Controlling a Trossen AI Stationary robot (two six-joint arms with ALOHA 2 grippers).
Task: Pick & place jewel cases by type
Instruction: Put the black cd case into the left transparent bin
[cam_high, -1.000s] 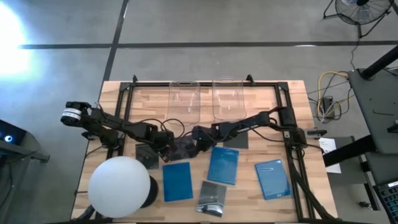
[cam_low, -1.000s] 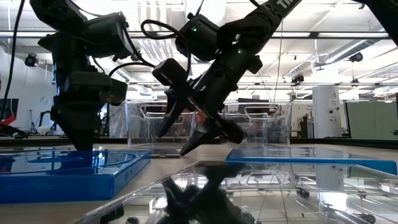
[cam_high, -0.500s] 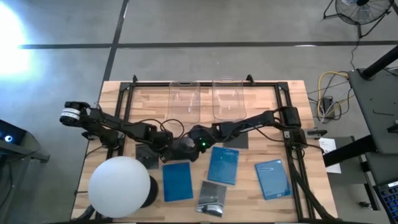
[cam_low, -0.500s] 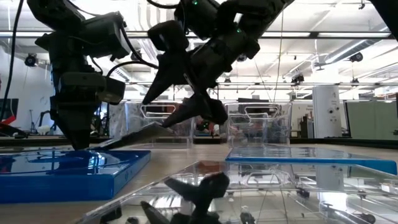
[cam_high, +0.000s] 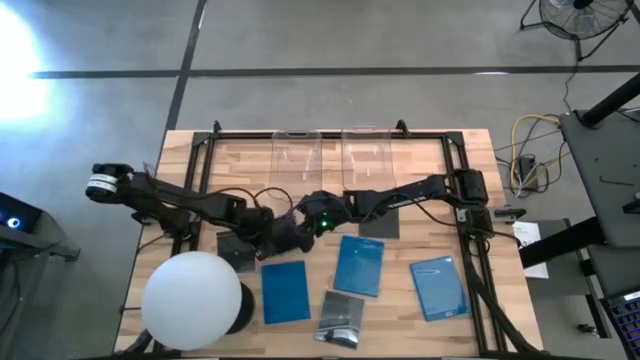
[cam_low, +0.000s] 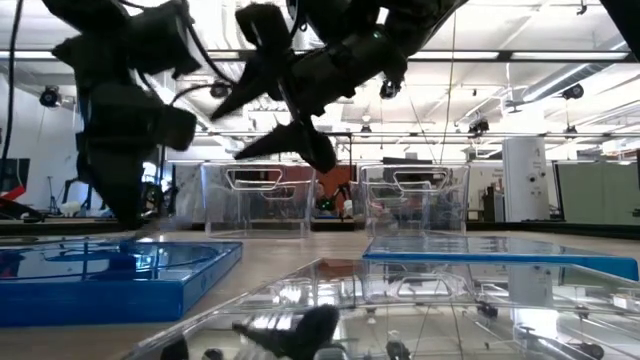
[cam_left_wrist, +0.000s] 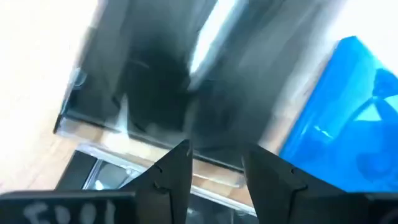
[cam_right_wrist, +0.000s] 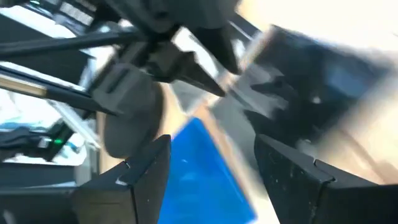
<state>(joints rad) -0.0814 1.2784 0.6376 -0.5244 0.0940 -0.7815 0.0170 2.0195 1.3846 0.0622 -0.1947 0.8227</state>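
Pale wooden table (cam_high: 470, 150), and the biggest thing on it is a white sphere (cam_high: 195, 298), sitting in front and to one side of the left jaws. Two clear plastic bins (cam_high: 297, 160) (cam_high: 365, 158) stand side by side beyond both sets of jaws, well apart from them.

Both dark arms reach in to the middle of the table, so their ends are nearly meeting. The right gripper (cam_right_wrist: 212, 142) hangs raised off the table with its two fingers spread wide and nothing between them. It faces the other arm's tool close by.

The left gripper (cam_left_wrist: 216, 152) is lower, its fingers a narrow gap apart. Directly in front of its tips lies a dark glossy jewel case (cam_left_wrist: 155, 93), with its clear edge running right across the tips. I cannot tell whether the fingers are touching that edge.

Just beside that case, off to one side of the left jaws, is a bright blue jewel case (cam_left_wrist: 348, 124).

From above, three blue jewel cases (cam_high: 285, 292) (cam_high: 360, 265) (cam_high: 440, 288) lie flat on the table on the near side of the jaws, the last one well apart from both. One dark jewel case (cam_high: 237, 248) lies just beside the left jaws, another (cam_high: 340, 318) past the blue ones, and a third (cam_high: 380, 226) shows partly under the right arm.
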